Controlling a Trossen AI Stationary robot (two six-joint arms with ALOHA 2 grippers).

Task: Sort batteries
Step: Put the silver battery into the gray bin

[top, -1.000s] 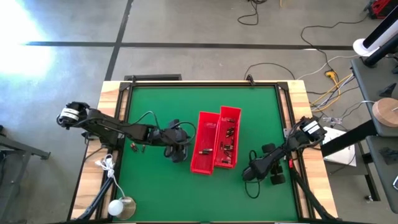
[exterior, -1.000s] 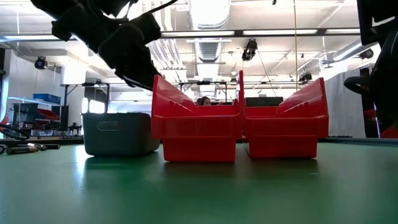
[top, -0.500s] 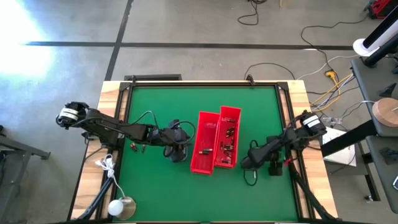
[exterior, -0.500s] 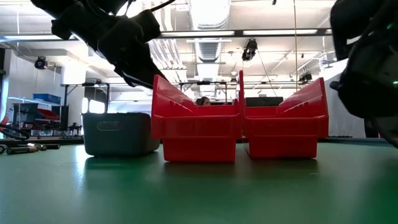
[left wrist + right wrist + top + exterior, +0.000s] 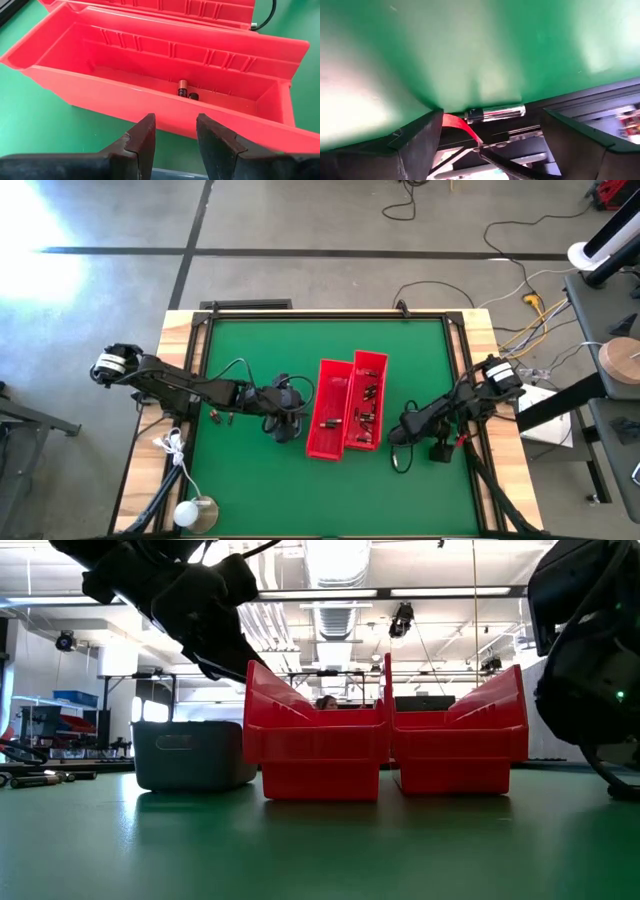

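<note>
Two long red bins [image 5: 330,422] [image 5: 366,400] stand side by side mid-table, each with small dark batteries [image 5: 366,408] on its floor. My left gripper [image 5: 175,135] hovers open over a grey tray [image 5: 190,755], just left of the bins. Past its fingers, two batteries [image 5: 186,91] lie in the nearer bin [image 5: 150,60]. My right gripper [image 5: 400,436] is low over the table, right of the bins, its fingers spread wide [image 5: 492,122]. Beyond them a silvery battery [image 5: 495,113] lies at the green mat's edge against a dark frame.
A few small items [image 5: 222,416] lie on the mat left of the grey tray. A black cable [image 5: 402,462] loops on the mat by my right gripper. A red strip [image 5: 462,127] shows beside the silvery battery. Bare green mat [image 5: 300,350] stretches to the far edge.
My right gripper has moved toward the far edge and a little closer to the red bins, staying low. In the low view its arm has come into the picture from the right. My left gripper has kept still.
</note>
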